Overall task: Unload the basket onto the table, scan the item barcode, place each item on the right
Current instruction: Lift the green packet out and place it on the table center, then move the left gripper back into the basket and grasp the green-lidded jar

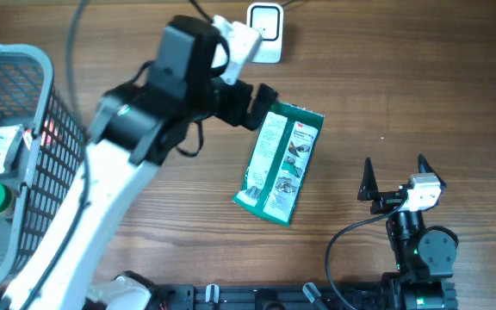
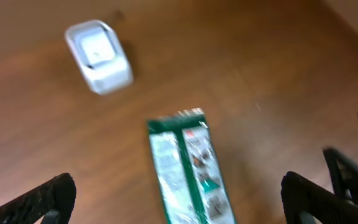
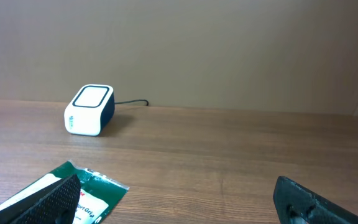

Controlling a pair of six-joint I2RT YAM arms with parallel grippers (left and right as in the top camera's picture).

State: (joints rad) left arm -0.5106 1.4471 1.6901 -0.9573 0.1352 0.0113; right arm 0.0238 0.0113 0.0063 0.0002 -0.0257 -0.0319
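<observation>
Both your claws stand wide apart and hold nothing: the left claw (image 1: pixel 261 105) hangs over the green packet (image 1: pixel 280 164), the right claw (image 1: pixel 394 168) well apart. The packet lies flat on the wooden worktop (image 1: pixel 403 77) near the white scanner (image 1: pixel 265 21).

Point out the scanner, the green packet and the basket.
scanner (image 1: pixel 265 26): overhead view, on its white top face.
green packet (image 1: pixel 279 164): overhead view, middle of its printed face.
basket (image 1: pixel 15 52): overhead view, on its far rim.
</observation>
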